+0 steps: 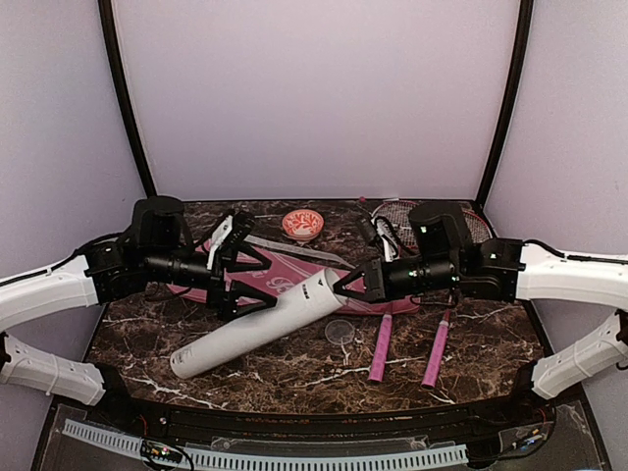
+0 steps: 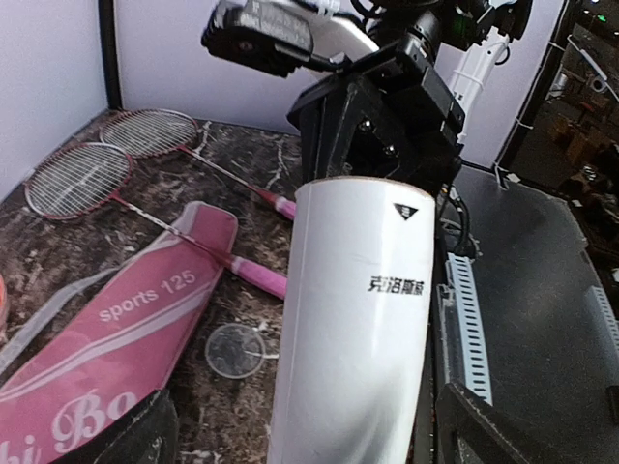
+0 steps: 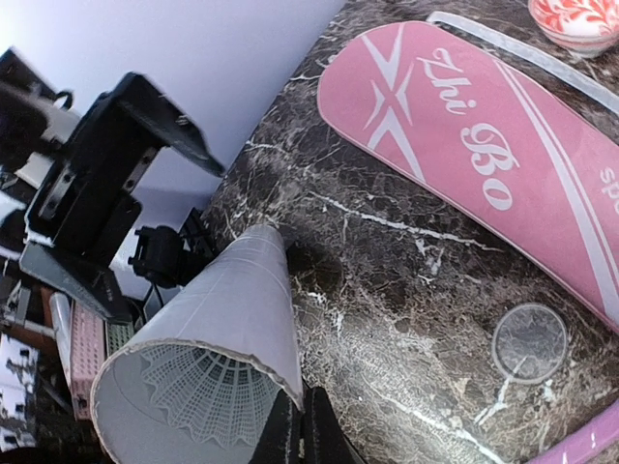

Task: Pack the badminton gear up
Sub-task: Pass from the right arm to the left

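The long white tube lies slanted across the marble table, with its open end raised at the upper right. My right gripper is shut on the rim of that open end. A white shuttlecock shows inside the tube's mouth. My left gripper stands open, one finger on each side of the tube with a gap showing at the left side. The pink "Zhi Bo" cover lies flat behind the tube. Two red-framed rackets lie at the back right, their pink handles pointing toward the front.
A small red-and-white patterned bowl stands at the back centre. A clear round lid lies on the marble between the tube and the racket handles. Purple walls close off the back and both sides.
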{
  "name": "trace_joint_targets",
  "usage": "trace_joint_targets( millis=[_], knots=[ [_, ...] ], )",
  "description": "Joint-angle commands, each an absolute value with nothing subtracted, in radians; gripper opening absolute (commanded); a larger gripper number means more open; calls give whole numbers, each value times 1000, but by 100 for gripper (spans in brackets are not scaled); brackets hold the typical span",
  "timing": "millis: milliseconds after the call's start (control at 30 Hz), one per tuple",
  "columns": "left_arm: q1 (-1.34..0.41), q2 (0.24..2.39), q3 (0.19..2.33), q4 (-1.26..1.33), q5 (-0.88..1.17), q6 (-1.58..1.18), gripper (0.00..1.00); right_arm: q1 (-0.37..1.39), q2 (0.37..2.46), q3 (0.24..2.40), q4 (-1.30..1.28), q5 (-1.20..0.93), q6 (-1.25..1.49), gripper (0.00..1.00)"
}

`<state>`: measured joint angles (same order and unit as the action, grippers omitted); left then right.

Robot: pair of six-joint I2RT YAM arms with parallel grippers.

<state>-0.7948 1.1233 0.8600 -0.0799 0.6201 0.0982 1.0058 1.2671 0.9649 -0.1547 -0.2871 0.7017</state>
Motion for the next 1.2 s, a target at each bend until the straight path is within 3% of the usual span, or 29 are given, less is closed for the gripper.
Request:
trace_joint_targets(
  millis=[0, 200, 800, 1167],
  knots=[
    [-822, 1077, 805, -15, 454, 185, 96, 998, 1243, 906, -61, -204, 860, 0],
    [-878, 1165, 857, -140, 372, 277, 94, 1012, 1266, 864, 34, -201, 917, 0],
    [-1006, 1246, 887, -114, 150, 376, 94, 1040, 1324, 952, -38, -110, 935, 0],
    [-1034, 1273, 884, -93, 71, 456, 85, 1045, 1338, 962, -31, -108, 953, 0]
  ],
)
